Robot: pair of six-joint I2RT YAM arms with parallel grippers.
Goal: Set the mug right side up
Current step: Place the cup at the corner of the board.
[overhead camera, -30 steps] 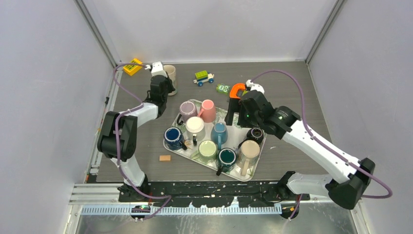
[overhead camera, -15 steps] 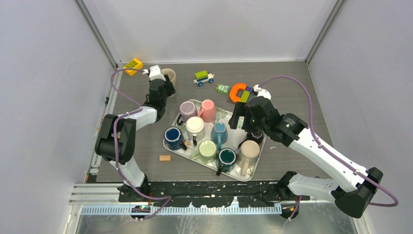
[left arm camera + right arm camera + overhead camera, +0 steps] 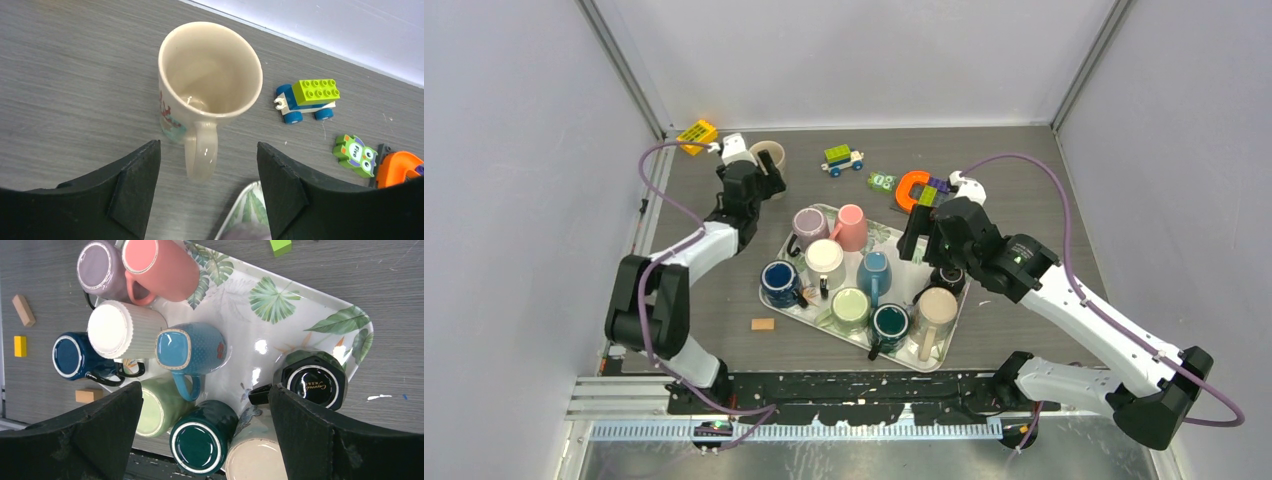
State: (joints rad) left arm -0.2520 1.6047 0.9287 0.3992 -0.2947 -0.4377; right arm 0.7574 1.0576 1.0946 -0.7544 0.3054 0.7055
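A cream mug (image 3: 771, 155) (image 3: 210, 85) stands upright on the table at the back left, mouth up and empty, its handle pointing at my left gripper (image 3: 760, 176) (image 3: 208, 165). That gripper is open; the handle lies between its fingers with a gap on each side. Over the leaf-print tray (image 3: 948, 340) (image 3: 280, 305) hovers my right gripper (image 3: 911, 236) (image 3: 206, 390), wide open and holding nothing. Several mugs stand bottom up on the tray, among them a teal mug (image 3: 204, 440), a blue mug (image 3: 190, 347) and a black mug (image 3: 314, 380).
A toy car (image 3: 843, 158), a green owl block (image 3: 882, 181) and an orange horseshoe (image 3: 913, 186) lie behind the tray. A yellow block (image 3: 696, 134) sits in the back left corner. A small wooden block (image 3: 763, 324) lies left of the tray's near corner.
My left gripper has opened and let go of the cream mug's handle, drawing back a little. The right gripper drifted slightly right over the tray, still open.
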